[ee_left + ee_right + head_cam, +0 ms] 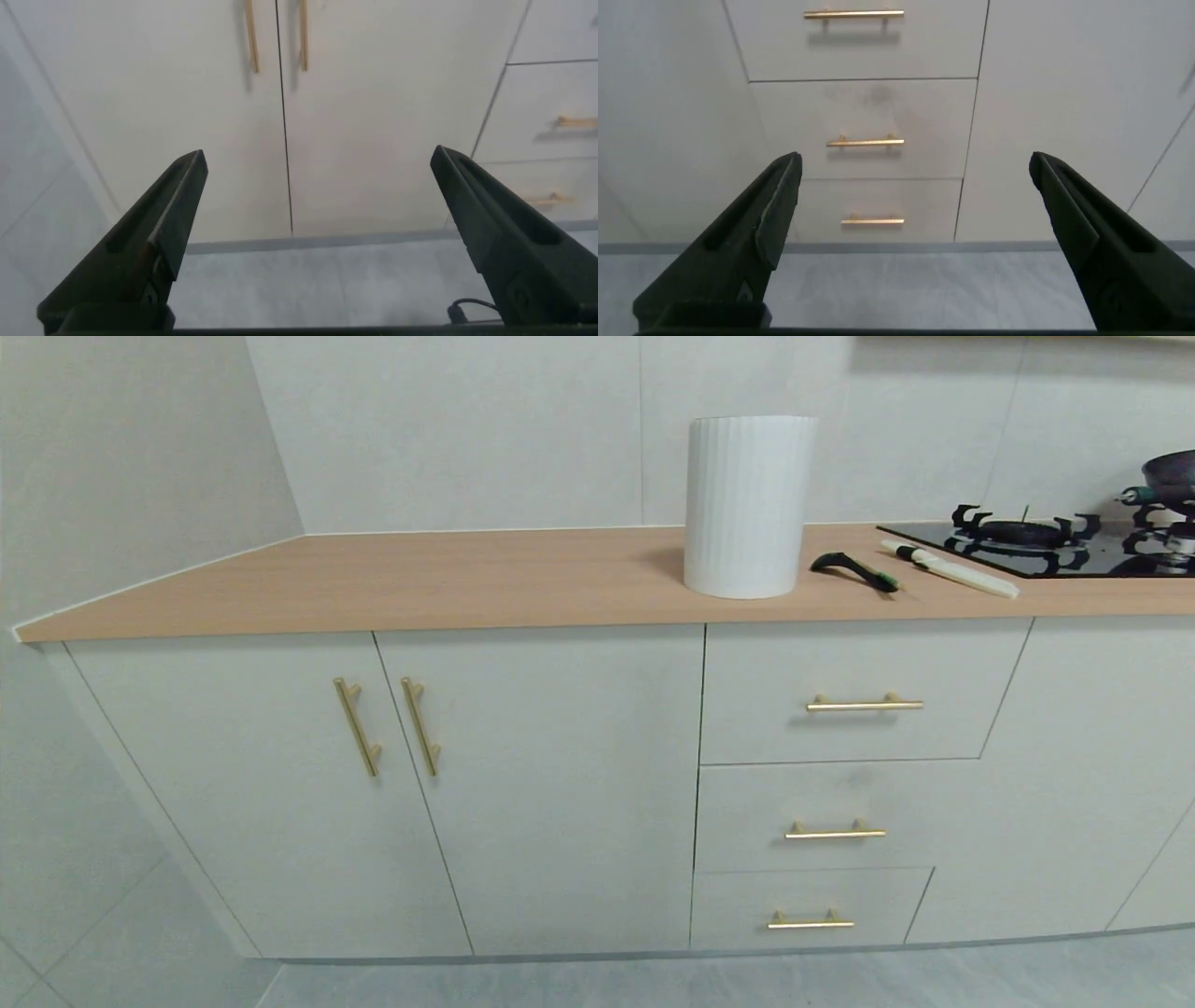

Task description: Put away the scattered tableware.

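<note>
**Both grippers wide and low at the cabinet fronts; tableware up on the counter**

- Countertop [420,579]: wood-toned, runs the length of the wall above pale cabinets.
- White ribbed canister [750,504]: stands upright on the counter, above the seam between the doors and the drawer stack.
- Black-handled utensil [854,570]: lies flat just beside the canister on its hob side. It has a green tip, and I cannot tell what kind of tool it is.
- Knife [950,570]: pale blade or sheath with a dark-and-green handle. It lies flat and angled between the utensil and the hob [1027,546], its pale end at the hob's near corner. It is near the utensil but apart from it.
- Left gripper [318,159]: jaws spread wide, nothing between them. It sits low, facing the double doors [280,112], with the door seam running between the fingers and the floor [355,280] close below.
- Right gripper [915,161]: jaws equally wide, nothing held. It sits low, facing the drawers [864,121], with the middle and bottom brass handles framed between the fingers.
- Relation: utensil and knife rest on the counter above the top drawer, well apart from both grippers. Both grippers are down at the level of the lower cabinet fronts, and neither touches any tableware.
</note>
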{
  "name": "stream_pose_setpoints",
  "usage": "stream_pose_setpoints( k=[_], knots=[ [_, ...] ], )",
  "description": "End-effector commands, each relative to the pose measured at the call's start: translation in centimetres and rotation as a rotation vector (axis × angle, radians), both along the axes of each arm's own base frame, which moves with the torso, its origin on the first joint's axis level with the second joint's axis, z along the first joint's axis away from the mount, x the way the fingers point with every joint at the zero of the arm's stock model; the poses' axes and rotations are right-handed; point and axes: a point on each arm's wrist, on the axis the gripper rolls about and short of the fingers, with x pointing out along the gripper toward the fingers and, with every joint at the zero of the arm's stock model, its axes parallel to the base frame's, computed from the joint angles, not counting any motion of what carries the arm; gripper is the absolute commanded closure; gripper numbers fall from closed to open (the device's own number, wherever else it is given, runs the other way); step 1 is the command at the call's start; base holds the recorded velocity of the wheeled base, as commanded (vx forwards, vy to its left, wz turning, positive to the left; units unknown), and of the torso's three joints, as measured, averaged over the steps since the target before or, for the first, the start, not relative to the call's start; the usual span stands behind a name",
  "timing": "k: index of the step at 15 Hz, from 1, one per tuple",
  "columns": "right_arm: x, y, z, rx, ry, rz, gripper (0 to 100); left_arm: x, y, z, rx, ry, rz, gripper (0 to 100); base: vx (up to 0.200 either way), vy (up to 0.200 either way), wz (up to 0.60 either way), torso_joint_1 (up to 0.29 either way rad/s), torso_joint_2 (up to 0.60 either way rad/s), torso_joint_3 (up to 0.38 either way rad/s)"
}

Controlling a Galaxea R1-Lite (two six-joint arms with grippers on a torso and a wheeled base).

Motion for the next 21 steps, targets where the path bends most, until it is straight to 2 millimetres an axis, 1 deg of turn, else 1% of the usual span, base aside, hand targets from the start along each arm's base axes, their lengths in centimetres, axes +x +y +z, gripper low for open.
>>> stream_pose_setpoints(
  k=[1, 11, 12, 13, 14, 15, 16, 18, 19, 21],
  knots=[
    [0.0, 0.0, 0.0, -0.001, 0.002, 0.001, 0, 0.0, 0.0, 0.0, 0.0, -0.001, 0.001, 0, 0.0, 0.0, 0.0, 0.0, 0.0, 0.0],
    [0.0, 0.0, 0.1, -0.02, -0.004, 0.003, 0, 0.0, 0.0, 0.0, 0.0, -0.001, 0.001, 0, 0.0, 0.0, 0.0, 0.0, 0.0, 0.0],
    [-0.3, 0.0, 1.1, -0.023, -0.045, 0.013, 0, 0.0, 0.0, 0.0, 0.0, -0.001, 0.001, 0, 0.0, 0.0, 0.0, 0.0, 0.0, 0.0],
    [-0.9, 0.1, 3.3, -0.008, -0.099, 0.049, 0, 0.0, 0.0, 0.0, 0.0, -0.001, 0.001, 0, 0.0, 0.0, 0.0, 0.0, 0.0, 0.0],
    [-0.9, 0.1, 4.1, 0.007, -0.094, 0.078, 0, 0.0, 0.0, 0.0, 0.0, -0.001, 0.001, 0, 0.0, 0.0, 0.0, 0.0, 0.0, 0.0],
    [-0.1, 0.2, 5.3, 0.007, -0.034, 0.118, 0, 0.0, 0.0, 0.0, 0.0, -0.001, 0.001, 0, 0.0, 0.0, 0.0, 0.0, 0.0, 0.0],
    [0.7, 0.3, 5.9, 0.009, 0.018, 0.141, 0, 0.0, 0.0, 0.0, 0.0, -0.001, 0.001, 0, 0.0, 0.0, 0.0, 0.0, 0.0, 0.0],
    [3.6, 0.5, 7.6, 0.024, 0.182, 0.209, 0, 0.0, 0.0, 0.0, 0.0, -0.001, 0.001, 0, 0.0, 0.0, 0.0, 0.0, 0.0, 0.0],
    [5.3, 0.5, 8.5, 0.031, 0.257, 0.214, 0, 0.0, 0.0, 0.0, 0.0, -0.001, 0.001, 0, 0.0, 0.0, 0.0, 0.0, 0.0, 0.0],
    [9.9, 0.6, 10.1, 0.045, 0.409, 0.213, 0, 0.0, 0.0, 0.0, 0.0, -0.001, 0.001, 0, 0.0, 0.0, 0.0, 0.0, 0.0, 0.0]
  ],
)
